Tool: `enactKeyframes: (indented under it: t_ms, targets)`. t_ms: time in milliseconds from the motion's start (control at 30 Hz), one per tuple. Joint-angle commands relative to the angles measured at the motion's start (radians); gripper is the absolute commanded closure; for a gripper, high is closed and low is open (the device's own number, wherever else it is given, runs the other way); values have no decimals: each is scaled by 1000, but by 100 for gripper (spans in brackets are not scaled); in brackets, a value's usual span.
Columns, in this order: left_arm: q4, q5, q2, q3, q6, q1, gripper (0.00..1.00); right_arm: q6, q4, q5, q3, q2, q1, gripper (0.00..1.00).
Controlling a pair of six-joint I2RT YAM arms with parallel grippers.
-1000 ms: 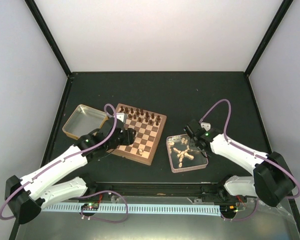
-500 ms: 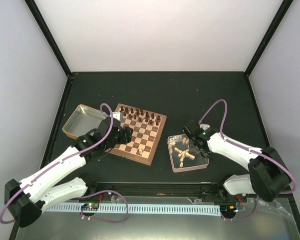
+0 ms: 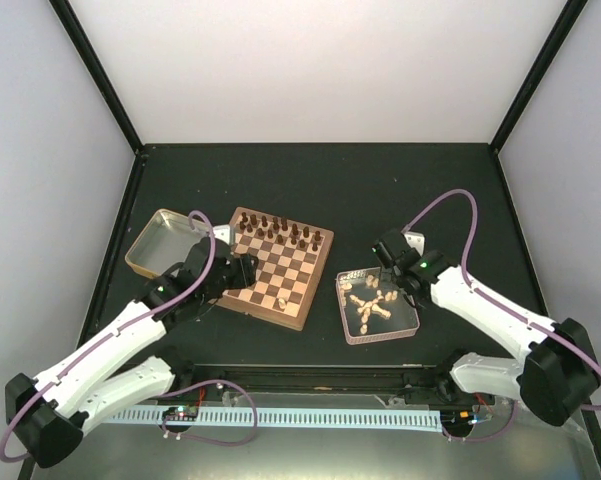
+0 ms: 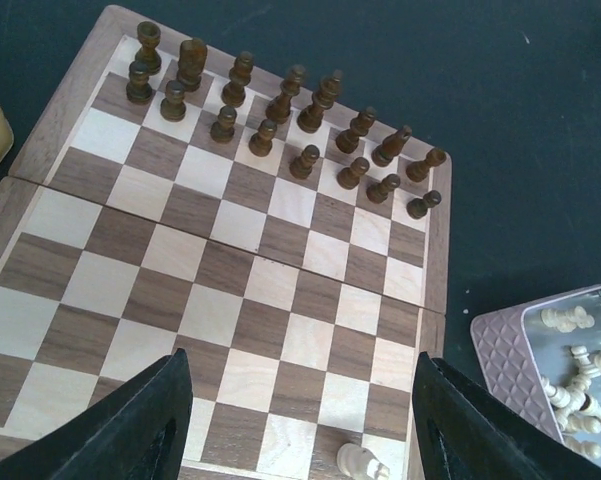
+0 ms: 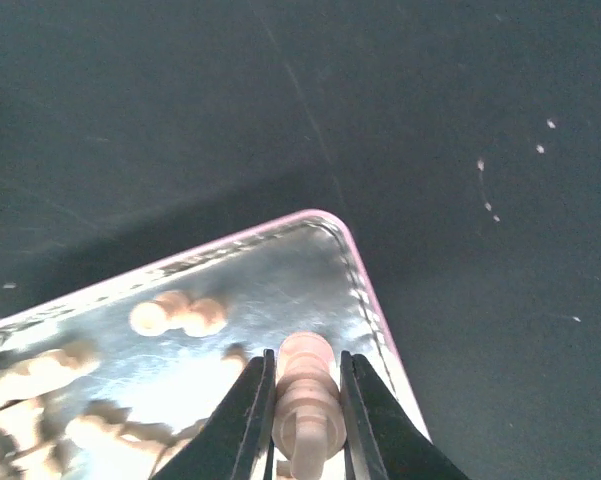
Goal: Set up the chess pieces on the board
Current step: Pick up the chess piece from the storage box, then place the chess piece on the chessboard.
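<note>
Wooden chessboard [image 3: 292,272], checkered in light and dark brown, lies left of centre on a dark table [image 3: 380,190]. Dark brown chessmen [image 3: 280,232] fill its two far rows. One pale beige piece [image 3: 280,300] sits alone on the near row, toward the right. The left gripper [image 4: 298,356] hovers over the near half of the board, its fingers wide apart and holding nothing. Right of the board, apart from it, is a metal tray [image 3: 343,312] with a pinkish rim, where the other pale chess pieces [image 3: 370,305] lie jumbled. The right gripper [image 5: 305,365] is over the tray by one rounded corner, fingers clamped on a single pale chessman [image 5: 305,390]. Whether that chessman touches the tray floor cannot be told. A yellow-rimmed metal tin [image 3: 165,243] sits just left of the board.
</note>
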Motion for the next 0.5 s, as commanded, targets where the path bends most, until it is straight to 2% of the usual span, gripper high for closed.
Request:
enactKeyframes:
  t_ms: [0, 233, 467]
  targets:
    - [34, 33, -31, -10, -10, 32, 38, -38, 18, -71, 46, -29, 7, 92]
    - [10, 32, -120, -35, -21, 81, 38, -34, 45, -124, 114, -26, 85, 92]
    - [-43, 15, -274, -51, 7, 121, 37, -12, 76, -73, 268, 75, 261, 92]
